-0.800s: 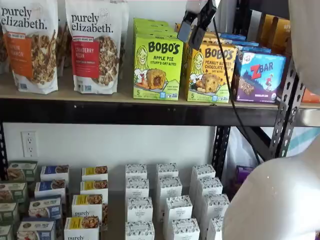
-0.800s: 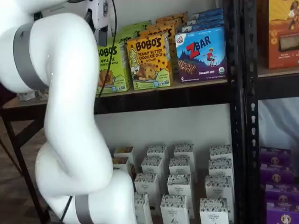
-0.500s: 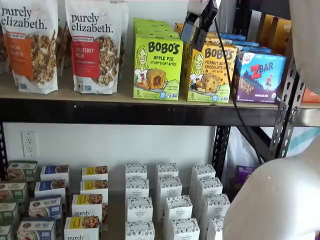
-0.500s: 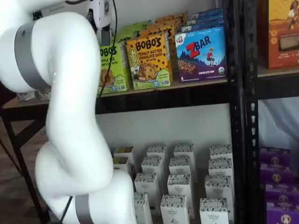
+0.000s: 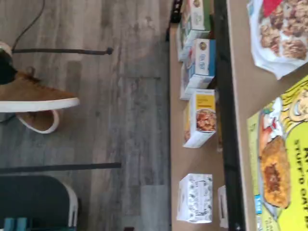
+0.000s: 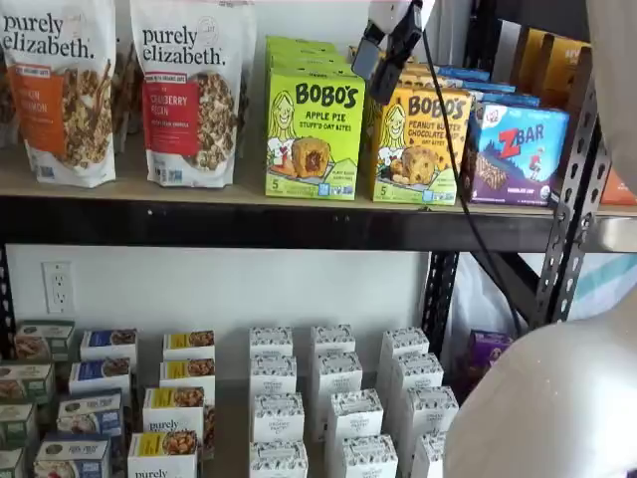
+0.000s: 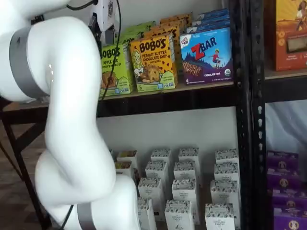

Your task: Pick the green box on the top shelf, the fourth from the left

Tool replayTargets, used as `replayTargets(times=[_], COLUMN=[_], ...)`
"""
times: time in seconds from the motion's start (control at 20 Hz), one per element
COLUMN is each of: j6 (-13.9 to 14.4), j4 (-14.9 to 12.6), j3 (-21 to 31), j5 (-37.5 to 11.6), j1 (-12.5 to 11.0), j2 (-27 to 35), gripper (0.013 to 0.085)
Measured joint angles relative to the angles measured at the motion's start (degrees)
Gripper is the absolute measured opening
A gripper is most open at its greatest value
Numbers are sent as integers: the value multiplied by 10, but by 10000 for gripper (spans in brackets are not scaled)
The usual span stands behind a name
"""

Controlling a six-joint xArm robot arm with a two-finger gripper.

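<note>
The lime-green Bobo's Apple Pie box (image 6: 314,134) stands upright at the front of the top shelf (image 6: 299,224), with more green boxes behind it. My gripper (image 6: 374,80) hangs in front of the shelf by the box's upper right corner, between it and the yellow-orange Bobo's box (image 6: 418,144). Its two black fingers show a gap, with nothing in them. In a shelf view the white arm hides part of the green box (image 7: 115,67), and the gripper body (image 7: 103,17) is above it. The wrist view shows the box's printed face (image 5: 284,163) close by.
Two purely elizabeth granola bags (image 6: 189,90) stand left of the green box and a blue ZBar box (image 6: 518,149) stands at the right. Small white boxes (image 6: 338,398) fill the lower level. A black upright (image 7: 242,96) bounds the shelf. A brown shoe (image 5: 33,96) is on the floor.
The gripper has moved slightly up and a little left, nearer the green box's top corner. The boxes have not moved.
</note>
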Motion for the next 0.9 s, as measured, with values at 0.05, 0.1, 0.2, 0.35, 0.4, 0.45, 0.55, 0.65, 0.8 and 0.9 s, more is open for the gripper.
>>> replayTargets(times=[0.05, 0.1, 0.2, 0.35, 0.4, 0.45, 0.55, 0.65, 0.8, 0.9], j6=[-1, -3, -5, -6, -5, -4, -2, 0, 3, 5], j4=[2, 5, 15, 30, 31, 33, 36, 40, 45, 47], j3=[5, 11, 16, 9, 6, 2, 0, -5, -11, -14], j5=[-11, -22, -32, -39, -39, -39, -45, -50, -50, -54], j1=[-1, -2, -5, -8, -7, -5, -3, 0, 2, 4], j2=[-1, -4, -5, 7, 11, 16, 19, 26, 34, 37], gripper=[850, 850, 850, 850, 850, 850, 850, 850, 850, 850])
